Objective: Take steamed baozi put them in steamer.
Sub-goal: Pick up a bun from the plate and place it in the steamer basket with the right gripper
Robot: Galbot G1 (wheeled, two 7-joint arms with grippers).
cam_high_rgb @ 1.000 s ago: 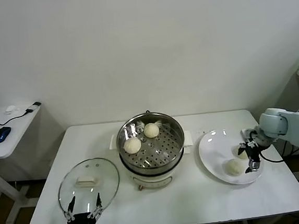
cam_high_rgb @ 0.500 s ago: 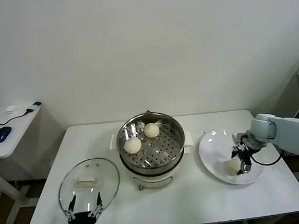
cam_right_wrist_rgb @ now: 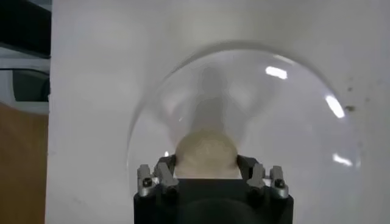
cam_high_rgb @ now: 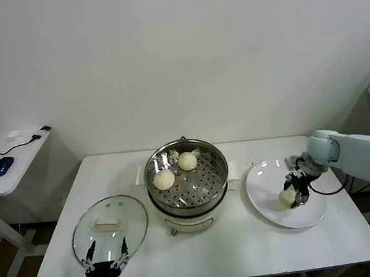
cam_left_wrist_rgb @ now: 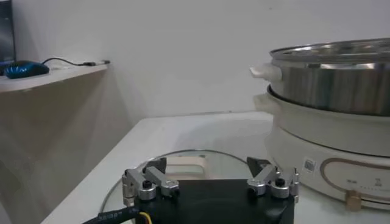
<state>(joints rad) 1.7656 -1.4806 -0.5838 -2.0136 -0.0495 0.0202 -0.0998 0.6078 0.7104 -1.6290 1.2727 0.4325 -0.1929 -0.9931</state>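
1. From the head camera: the right arm reaches in from the right side with its wrist bent down, and the right gripper (cam_high_rgb: 294,196) is clamped on a baozi (cam_high_rgb: 286,196) over the white plate (cam_high_rgb: 268,202). Two baozi (cam_high_rgb: 164,178) lie on the perforated tray of the steamer (cam_high_rgb: 189,206) at the table's middle.
2. From the head camera, near edge: the left gripper (cam_high_rgb: 106,261) is parked by the glass lid (cam_high_rgb: 109,227), fingers apart.
3. Left wrist camera: spread fingertips (cam_left_wrist_rgb: 149,183) hang over the lid, steamer base alongside.
4. Right wrist camera: both fingers (cam_right_wrist_rgb: 164,172) press the bun's flanks above the plate.
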